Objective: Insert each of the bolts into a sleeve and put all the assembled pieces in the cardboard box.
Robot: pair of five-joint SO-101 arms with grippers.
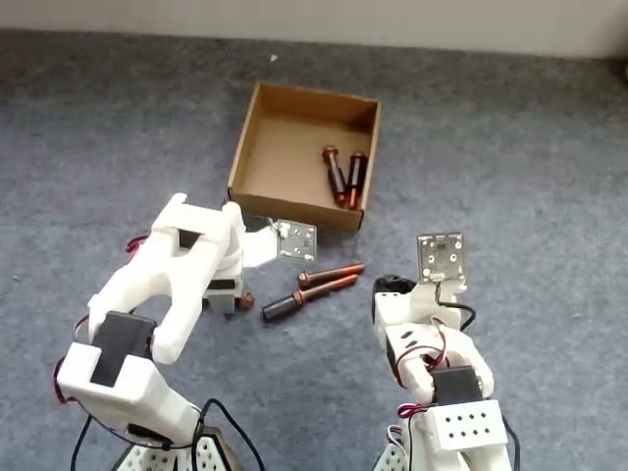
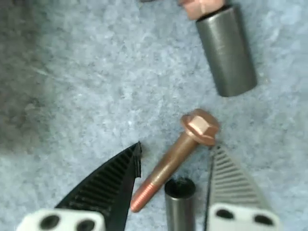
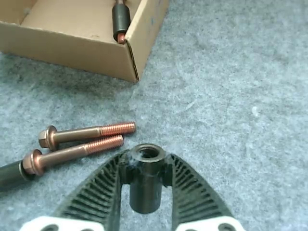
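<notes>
Two assembled pieces [image 1: 343, 177] lie inside the cardboard box [image 1: 245, 147], close to the wall on the right arm's side, so the task is judged to be partly done. The step in hand is taken to be the next mating of a bolt with a sleeve.

A black sleeve [image 3: 144, 185] is pinched between the fingers of the right gripper [image 3: 144, 160]. It is held with its open bore turned towards the wrist camera, over the grey carpet [image 1: 510, 147] and apart from the box.

The left gripper [image 2: 175, 147] is spread wide and set low over a copper bolt [image 2: 171, 163]. That bolt lies flat on the carpet between the two fingers. A second sleeve [image 2: 180, 204] is seen beside its threaded end, deeper between the fingers (whether it is gripped in any way cannot be made out).

Between the arms two more bolts lie side by side. One is a bare bolt [image 1: 334, 272]. The other bolt [image 1: 329, 287] has its head butted against a loose sleeve [image 1: 279, 308], with its shank left uncovered.

For the next move, the left fingers would have to be closed on the copper bolt, preferably near its head, so that the threaded end is left free. The bolt would then have to be lifted and its tip lined up with the bore of the black sleeve. The fit looks close, so little tilt can be allowed, and the black sleeve must be kept steady while the shank is pushed in.
</notes>
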